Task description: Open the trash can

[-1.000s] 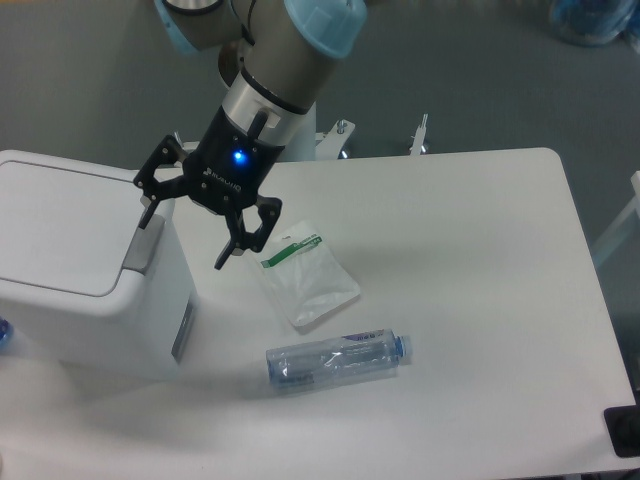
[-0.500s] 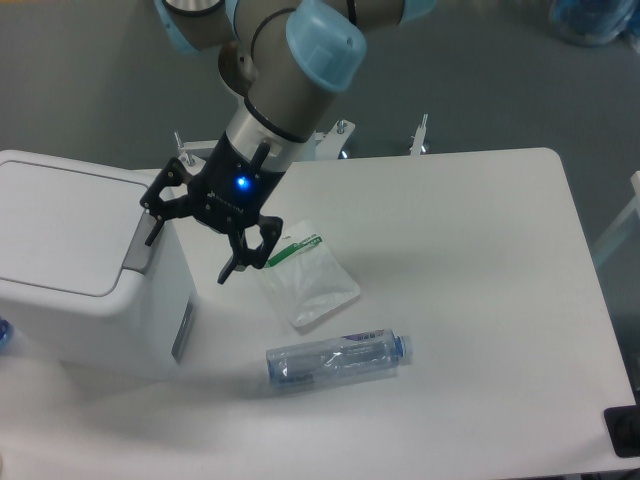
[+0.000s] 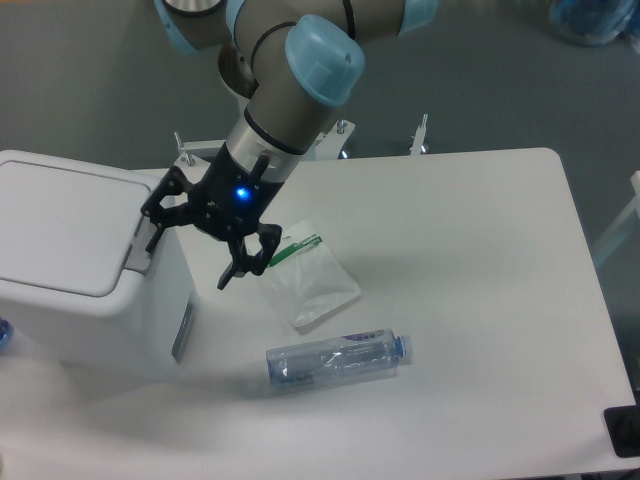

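Note:
The trash can (image 3: 70, 270) is a large white boxy bin at the left of the table, with a flat white lid (image 3: 60, 222) that lies closed. Its grey push tab (image 3: 141, 246) sits at the lid's right edge. My gripper (image 3: 190, 255) is open and empty. It hangs at the bin's upper right corner. One finger (image 3: 153, 235) is over the grey tab; I cannot tell if it touches. The other finger (image 3: 234, 270) hangs over the table right of the bin.
A clear plastic bag (image 3: 305, 275) with a green strip lies on the white table (image 3: 470, 270) just right of the gripper. A clear plastic bottle (image 3: 335, 360) with a blue cap lies on its side in front of it.
The gripper has lowered and shifted slightly toward the bin's right edge, bringing its left finger down over the grey tab. The lid, bag and bottle have not moved.

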